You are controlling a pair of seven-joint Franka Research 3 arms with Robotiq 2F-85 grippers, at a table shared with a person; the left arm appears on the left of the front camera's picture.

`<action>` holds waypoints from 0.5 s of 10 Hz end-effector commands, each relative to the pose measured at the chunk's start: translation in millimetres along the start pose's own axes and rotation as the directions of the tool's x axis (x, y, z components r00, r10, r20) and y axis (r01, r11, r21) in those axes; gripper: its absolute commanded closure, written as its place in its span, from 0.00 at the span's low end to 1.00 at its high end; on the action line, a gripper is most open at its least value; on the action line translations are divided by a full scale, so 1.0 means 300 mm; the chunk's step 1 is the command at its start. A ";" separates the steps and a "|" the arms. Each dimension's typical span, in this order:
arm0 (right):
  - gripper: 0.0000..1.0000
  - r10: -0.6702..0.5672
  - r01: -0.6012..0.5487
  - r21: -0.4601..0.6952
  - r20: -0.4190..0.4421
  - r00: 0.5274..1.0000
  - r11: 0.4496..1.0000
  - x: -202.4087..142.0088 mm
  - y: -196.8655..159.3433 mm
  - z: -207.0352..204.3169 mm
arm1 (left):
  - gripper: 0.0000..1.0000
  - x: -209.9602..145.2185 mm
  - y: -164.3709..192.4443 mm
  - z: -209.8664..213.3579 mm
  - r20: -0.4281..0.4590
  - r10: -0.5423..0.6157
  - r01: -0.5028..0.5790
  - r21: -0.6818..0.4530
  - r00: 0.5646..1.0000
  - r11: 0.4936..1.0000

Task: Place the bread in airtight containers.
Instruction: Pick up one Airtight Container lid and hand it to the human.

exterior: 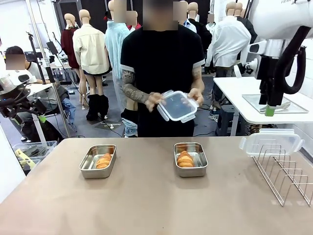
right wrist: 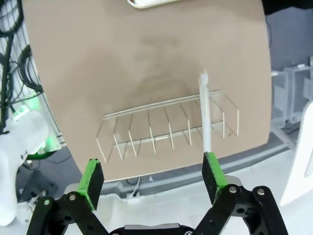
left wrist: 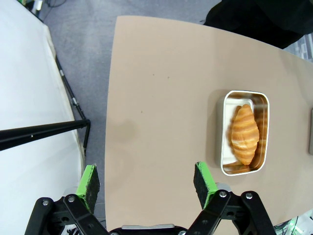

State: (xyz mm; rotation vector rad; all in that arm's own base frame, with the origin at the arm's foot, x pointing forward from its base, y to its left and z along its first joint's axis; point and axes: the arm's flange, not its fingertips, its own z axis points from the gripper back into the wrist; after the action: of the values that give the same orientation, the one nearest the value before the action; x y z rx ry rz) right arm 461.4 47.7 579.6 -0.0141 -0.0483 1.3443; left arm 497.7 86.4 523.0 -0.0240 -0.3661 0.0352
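A tan table point(exterior: 146, 210) fills the lower half of the front view. On it sit two small, shallow, rectangular stainless-steel tins with rounded corners, well apart and both uncovered. The left-of-frame tin point(exterior: 95, 174) has a golden-brown ridged pastry, the left-of-frame croissant point(exterior: 103, 161), lying inside it. The centre-right tin point(exterior: 191, 172) holds the centre-right croissant point(exterior: 185, 159), which lies toward the tin's picture-left side. Beyond the table's far edge, at upper centre, a person in a black shirt point(exterior: 161, 54) holds a clear plastic clip lid point(exterior: 177, 106) tilted in front of the torso. One hand point(exterior: 154, 101) is at the lid's picture-left end and the other hand point(exterior: 197, 94) at its upper right corner. At the right edge of the frame a silver wire rack point(exterior: 286, 171) stands on the table, with a second clear lid point(exterior: 271, 141) upright at its far end. In the left wrist view the left gripper point(left wrist: 146, 185), at the bottom edge, has its green-padded fingers spread wide with nothing between them; it is above bare table, and a filled tin lies at the right of the frame. In the right wrist view the right gripper point(right wrist: 152, 180) likewise stands fully apart and empty above the near table edge, with the rack at centre frame and the lid seen edge-on in it.
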 end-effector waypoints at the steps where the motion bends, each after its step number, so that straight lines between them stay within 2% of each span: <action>1: 0.00 0.050 -0.052 -0.018 -0.059 0.997 0.999 -0.039 -0.015 -0.036 | 0.00 0.001 0.001 0.006 0.003 0.005 -0.005 0.002 1.000 1.000; 2: 0.00 0.119 -0.128 -0.051 -0.147 0.982 0.991 -0.030 0.026 -0.054 | 0.00 0.001 0.001 0.006 0.003 0.005 -0.005 0.002 1.000 1.000; 3: 0.00 0.014 -0.014 -0.002 -0.024 1.000 1.000 -0.020 -0.010 -0.018 | 0.00 0.001 0.001 0.006 0.003 0.005 -0.005 0.002 1.000 1.000; 5: 0.00 0.014 -0.014 -0.002 -0.024 1.000 1.000 -0.020 -0.010 -0.018 | 0.00 0.001 0.001 0.006 0.003 0.005 -0.005 0.002 1.000 1.000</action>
State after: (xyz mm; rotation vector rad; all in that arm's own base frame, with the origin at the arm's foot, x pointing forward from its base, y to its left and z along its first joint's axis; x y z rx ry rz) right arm 462.3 40.3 572.7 -0.0578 -0.0106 1.3829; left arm 497.8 86.3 523.0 -0.0241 -0.3660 0.0350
